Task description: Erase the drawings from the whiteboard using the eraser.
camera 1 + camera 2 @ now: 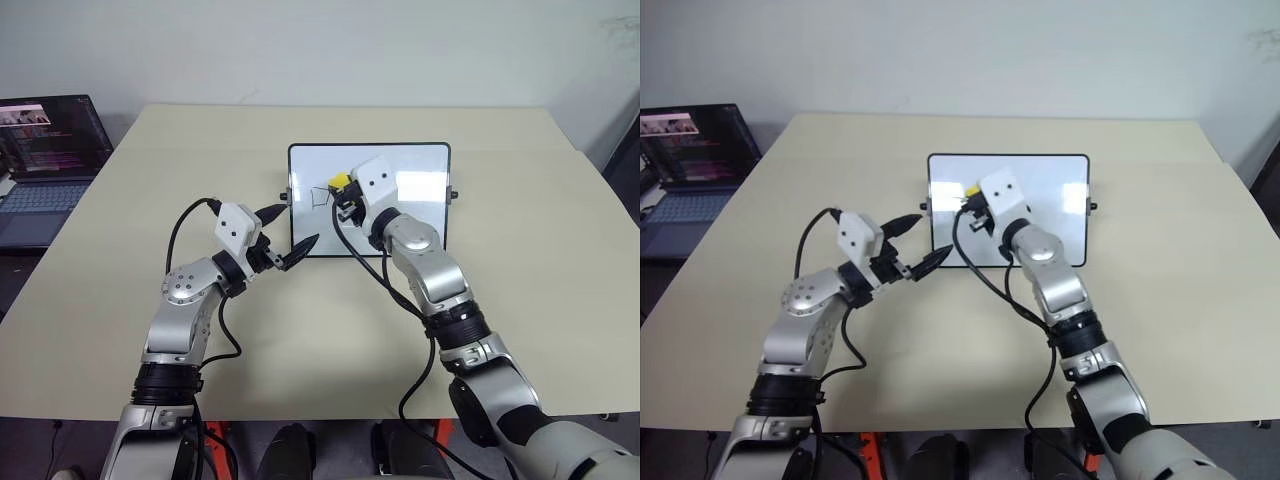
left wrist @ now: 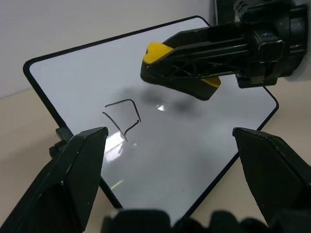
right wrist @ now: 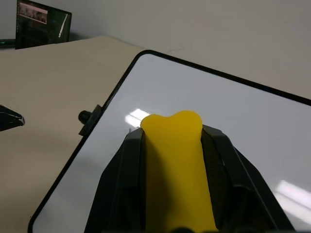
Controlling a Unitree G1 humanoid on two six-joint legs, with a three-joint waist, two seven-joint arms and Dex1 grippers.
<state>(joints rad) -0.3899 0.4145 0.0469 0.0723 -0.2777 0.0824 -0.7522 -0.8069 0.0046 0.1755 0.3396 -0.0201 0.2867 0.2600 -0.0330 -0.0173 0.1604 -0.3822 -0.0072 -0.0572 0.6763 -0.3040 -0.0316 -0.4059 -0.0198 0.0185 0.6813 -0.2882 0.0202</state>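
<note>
Your eraser (image 3: 176,170) sits squeezed between the two black fingers of the right gripper (image 1: 346,199), its long axis running along those fingers and its yellow end poking out past their tips toward the whiteboard (image 1: 420,220). The fingers are closed tight on it, one on each long side. In the left wrist view the eraser hangs just above the board's white face, with its shadow on the surface below it, and whether it touches you cannot tell. Beyond the yellow tip lies the one remaining drawing (image 2: 124,116), a rough, partly broken square outline near the board's left edge. The board stands tilted on the beige table (image 1: 120,260). Your left gripper (image 1: 283,238) stands by the board's near left corner, fingers spread wide and holding nothing. A laptop (image 1: 45,160) sits off the table's far left.
</note>
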